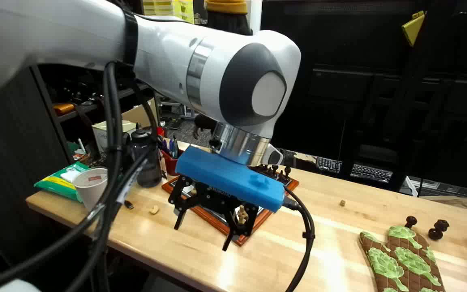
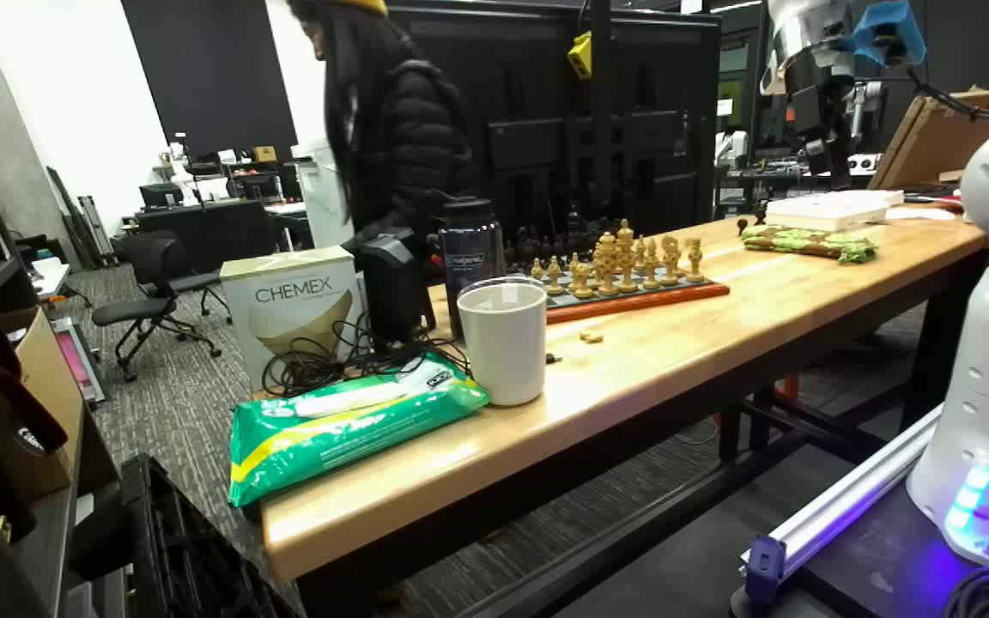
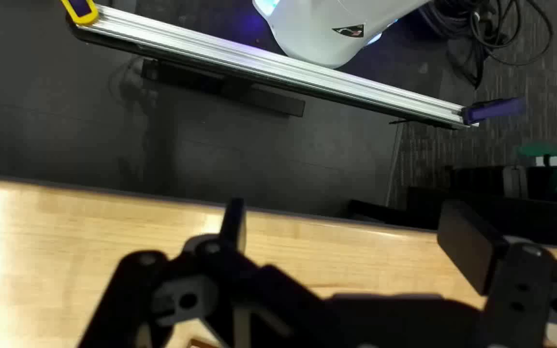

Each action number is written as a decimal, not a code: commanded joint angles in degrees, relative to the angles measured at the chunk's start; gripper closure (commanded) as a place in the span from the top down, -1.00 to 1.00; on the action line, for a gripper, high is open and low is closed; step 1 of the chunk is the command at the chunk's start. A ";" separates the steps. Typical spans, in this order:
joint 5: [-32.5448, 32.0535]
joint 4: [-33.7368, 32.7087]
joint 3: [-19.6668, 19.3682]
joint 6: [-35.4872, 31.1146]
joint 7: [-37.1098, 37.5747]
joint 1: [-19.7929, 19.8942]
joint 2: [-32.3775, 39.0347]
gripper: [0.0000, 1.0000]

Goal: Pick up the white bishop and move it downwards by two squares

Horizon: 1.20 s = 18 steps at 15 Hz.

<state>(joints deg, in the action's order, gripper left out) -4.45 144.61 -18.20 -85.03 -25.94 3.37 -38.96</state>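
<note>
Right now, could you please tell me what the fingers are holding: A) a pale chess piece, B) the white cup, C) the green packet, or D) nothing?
D: in the wrist view the fingers stand wide apart, with no object gripped and the wooden table showing between them.

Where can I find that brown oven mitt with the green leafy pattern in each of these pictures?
In an exterior view: the mitt is at the lower right, cut off by the bottom edge.
In an exterior view: the mitt is toward the right, above mid-height.
Wrist view: not in it.
Shared landmark: the light wooden table, visible in all three.
</note>
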 commanded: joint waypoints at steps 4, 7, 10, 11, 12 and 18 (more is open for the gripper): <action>0.29 -0.10 0.59 0.08 -0.35 0.69 0.18 1.00; 0.29 -0.10 0.59 0.08 -0.35 0.69 0.19 1.00; 0.29 -0.10 0.59 0.08 -0.35 0.69 0.20 1.00; 0.29 -0.10 0.59 0.08 -0.35 0.69 0.20 1.00; 0.29 -0.10 0.59 0.08 -0.35 0.69 0.20 1.00; 1.44 -4.43 4.37 -8.61 1.03 -2.49 6.46 1.00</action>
<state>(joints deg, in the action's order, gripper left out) -3.91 143.29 -16.12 -89.54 -25.78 2.16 -36.78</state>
